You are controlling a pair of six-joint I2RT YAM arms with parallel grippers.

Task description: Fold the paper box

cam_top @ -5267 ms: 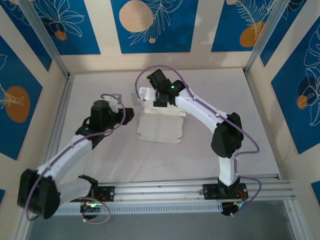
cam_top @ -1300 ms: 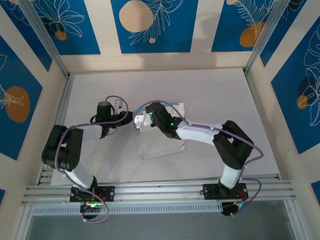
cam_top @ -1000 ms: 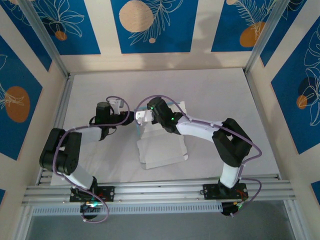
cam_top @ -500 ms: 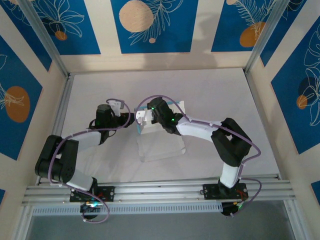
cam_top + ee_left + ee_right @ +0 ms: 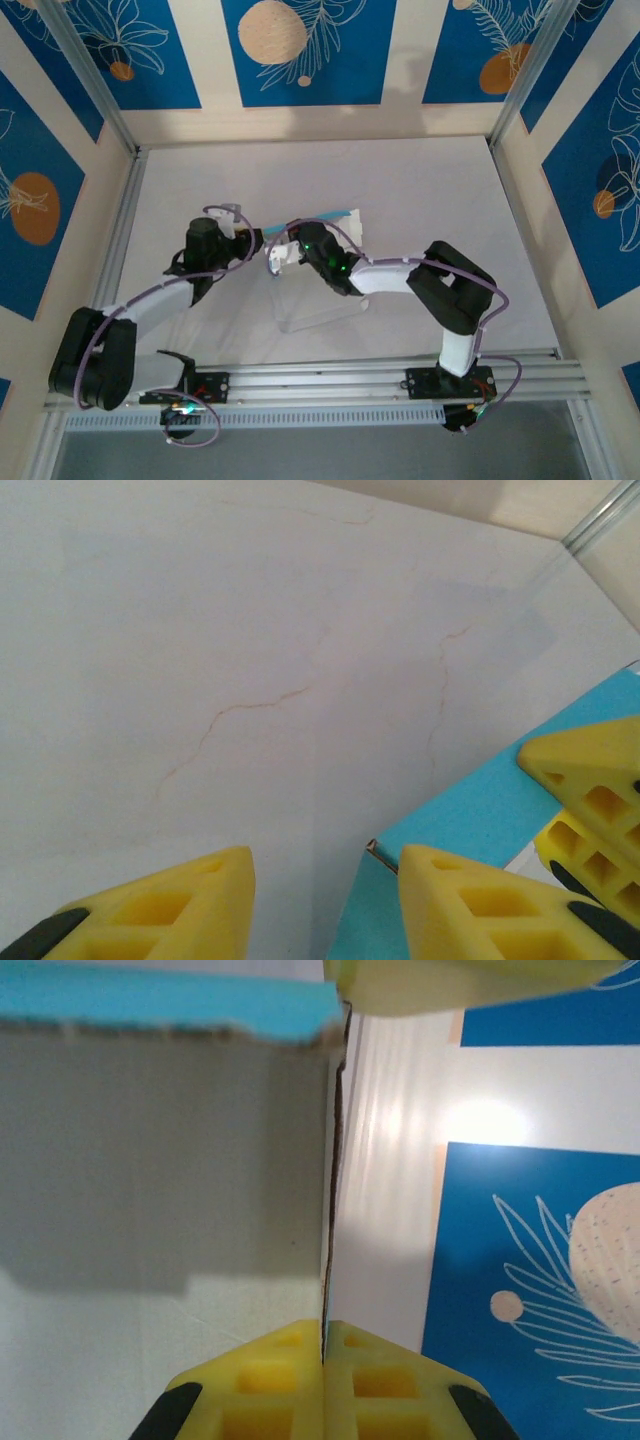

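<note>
Right wrist camera gives me the plainest read: the right gripper (image 5: 325,1345) is clenched, its two yellow ribbed pads pressed together on a thin edge of the paper box (image 5: 160,1150). I see that edge as a dark hairline running up from the pads. Left of that line a panel of the card stands raised, matt grey-white on the face toward me, with a light-blue strip along its top and a rough, fibrous cut edge. Beyond it is a blue patterned wall panel (image 5: 540,1260). On the left wrist camera the left gripper (image 5: 325,862) is released, its wedge-shaped yellow fingers standing apart over the table (image 5: 200,630). A sharp corner of the blue card lies just beside the finger at the right of that picture, and I cannot tell whether they touch. The table skin is smooth and pale, with faint hairline creases. From the top external camera the box sits mid-table between the two wrists, part raised, part lying flat and white toward the aluminium rail (image 5: 330,372) at the near edge. Bare table runs wide on the far side and to the right, and the side walls are well apart from both arms.
</note>
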